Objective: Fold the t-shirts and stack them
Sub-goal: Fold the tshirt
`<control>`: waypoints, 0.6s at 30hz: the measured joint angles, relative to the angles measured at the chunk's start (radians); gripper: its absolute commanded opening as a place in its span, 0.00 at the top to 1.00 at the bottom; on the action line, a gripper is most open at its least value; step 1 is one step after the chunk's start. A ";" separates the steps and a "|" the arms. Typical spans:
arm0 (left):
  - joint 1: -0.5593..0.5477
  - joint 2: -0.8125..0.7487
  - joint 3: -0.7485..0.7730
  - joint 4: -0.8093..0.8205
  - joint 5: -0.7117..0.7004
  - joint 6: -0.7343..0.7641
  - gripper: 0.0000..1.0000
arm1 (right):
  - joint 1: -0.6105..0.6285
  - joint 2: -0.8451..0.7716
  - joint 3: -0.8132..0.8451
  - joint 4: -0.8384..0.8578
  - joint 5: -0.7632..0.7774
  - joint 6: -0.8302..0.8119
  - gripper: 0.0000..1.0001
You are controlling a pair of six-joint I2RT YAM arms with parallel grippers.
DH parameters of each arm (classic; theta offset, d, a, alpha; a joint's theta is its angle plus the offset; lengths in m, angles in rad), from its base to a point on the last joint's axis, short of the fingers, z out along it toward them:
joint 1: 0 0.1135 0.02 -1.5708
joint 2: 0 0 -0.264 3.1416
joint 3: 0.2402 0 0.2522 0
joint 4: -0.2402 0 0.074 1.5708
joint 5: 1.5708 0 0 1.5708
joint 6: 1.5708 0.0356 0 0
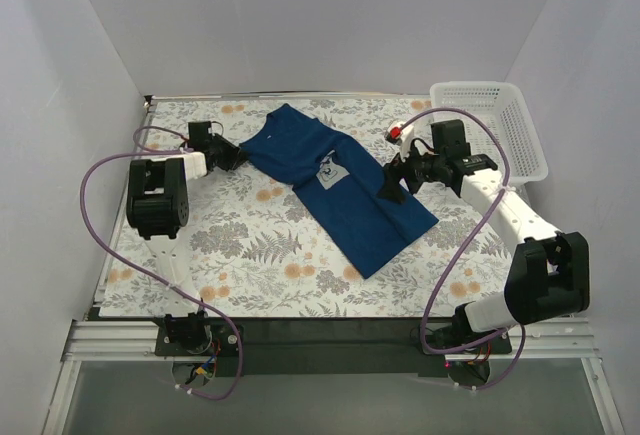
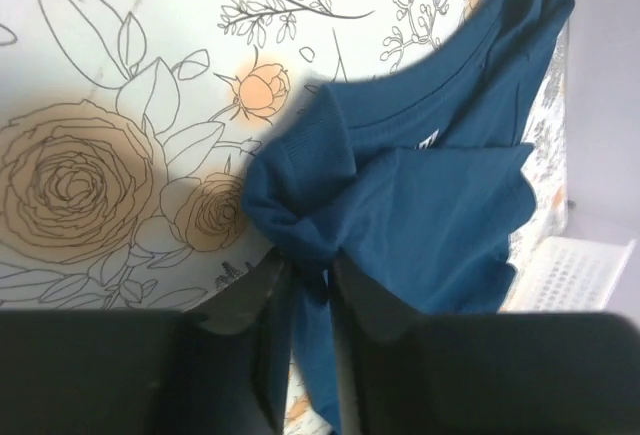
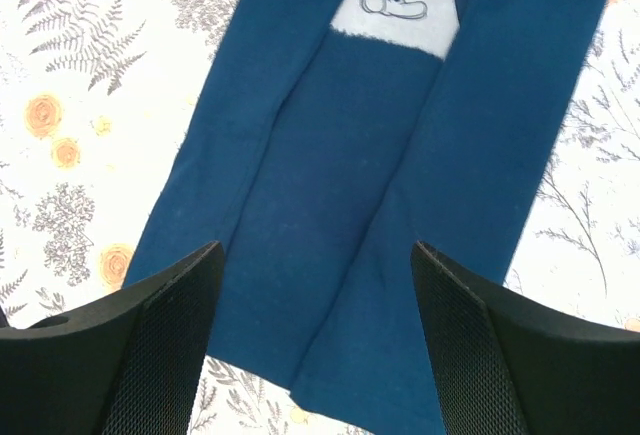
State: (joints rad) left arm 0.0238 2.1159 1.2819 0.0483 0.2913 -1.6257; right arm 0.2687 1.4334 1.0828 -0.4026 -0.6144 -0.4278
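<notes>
Top external view has a single t-shirt [image 1: 340,190] lying flat on the floral surface [image 1: 250,255]. It forms a long narrow strip, its long axis running diagonally from the far left, where the collar end is, down to the near right, where the hem is. The left gripper [image 1: 232,155] sits at the collar end. In the left wrist view its fingers [image 2: 262,290] are pinched together on a bunched fold of the navy cloth [image 2: 430,205] beside the neckline, so it is gripping the shirt. The right gripper [image 1: 392,185] is at the opposite half, over the strip's right edge, between the print and the hem. In the right wrist view its jaws stand wide apart and hold nothing. The cloth [image 3: 340,205] lies directly below and stretches straight away from them, with the hem nearest and the pale mouse print [image 3: 400,5] at the far end. A crosswise fold would probably turn on this layout: the left arm is nearer the collar and the right arm is nearer the hem, so each has its own end of the axis. By count there is one t-shirt, one white basket [image 1: 500,125] standing well apart at the far right, and two grippers.
</notes>
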 measured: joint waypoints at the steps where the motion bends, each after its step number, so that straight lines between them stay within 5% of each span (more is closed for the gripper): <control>1: -0.002 0.006 0.006 -0.007 -0.010 0.010 0.92 | -0.010 -0.005 -0.007 -0.001 -0.002 -0.001 0.31; 3: -0.002 0.008 0.011 -0.023 -0.027 0.029 1.00 | -0.031 -0.013 -0.016 0.002 -0.006 -0.002 0.31; 14: 0.084 0.033 0.145 -0.167 -0.171 0.244 1.00 | -0.059 -0.036 -0.062 0.015 -0.024 -0.028 0.31; 16: 0.115 0.064 0.205 -0.192 -0.184 0.291 0.96 | -0.059 -0.036 -0.069 0.009 -0.036 -0.045 0.31; 18: 0.138 0.105 0.273 -0.213 -0.202 0.340 0.82 | -0.059 -0.035 -0.071 0.005 -0.052 -0.071 0.32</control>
State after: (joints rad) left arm 0.1616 2.2204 1.5551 -0.1646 0.0891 -1.2858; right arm 0.2096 1.3979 1.0122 -0.3977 -0.6662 -0.4992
